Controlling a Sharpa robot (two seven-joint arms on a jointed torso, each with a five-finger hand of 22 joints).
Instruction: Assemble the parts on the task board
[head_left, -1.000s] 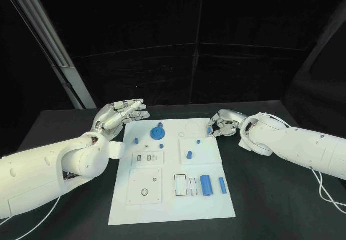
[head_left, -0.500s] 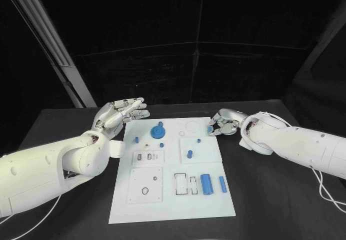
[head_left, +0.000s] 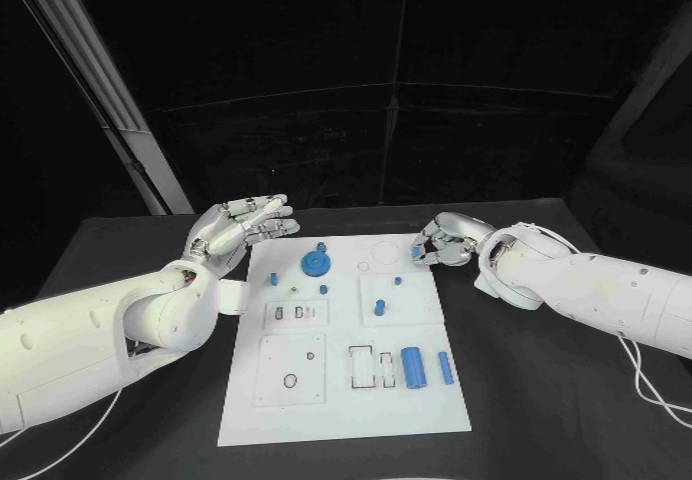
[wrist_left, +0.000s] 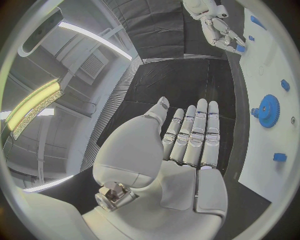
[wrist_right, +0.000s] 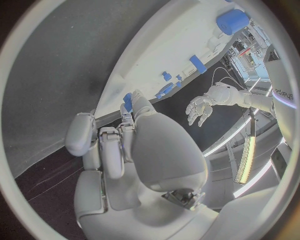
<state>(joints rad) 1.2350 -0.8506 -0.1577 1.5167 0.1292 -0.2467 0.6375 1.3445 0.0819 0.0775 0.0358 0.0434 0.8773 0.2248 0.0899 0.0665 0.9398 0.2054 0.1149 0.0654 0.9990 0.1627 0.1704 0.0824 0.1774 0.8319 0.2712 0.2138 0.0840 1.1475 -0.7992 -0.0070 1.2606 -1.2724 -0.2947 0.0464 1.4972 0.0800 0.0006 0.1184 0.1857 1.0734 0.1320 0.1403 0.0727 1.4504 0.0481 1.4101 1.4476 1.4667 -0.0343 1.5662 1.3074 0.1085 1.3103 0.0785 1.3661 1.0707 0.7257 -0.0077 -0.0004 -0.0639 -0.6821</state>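
Right hand (head_left: 444, 247) pinches a small blue plastic peg (wrist_right: 127, 101) at the flat white task board's (head_left: 346, 400) far right edge; left hand (head_left: 242, 226) hangs released

- Left hand (head_left: 242, 227) is raised, palm sideways, fingers (wrist_left: 197, 131) straight and close together, holding nothing.
- Right hand (head_left: 441, 246) hangs low, fingers (wrist_right: 104, 150) curled, pinching a small blue part (wrist_right: 127, 102).

Matt white task board (head_left: 325, 400), glossy blue plastic parts (head_left: 413, 370)
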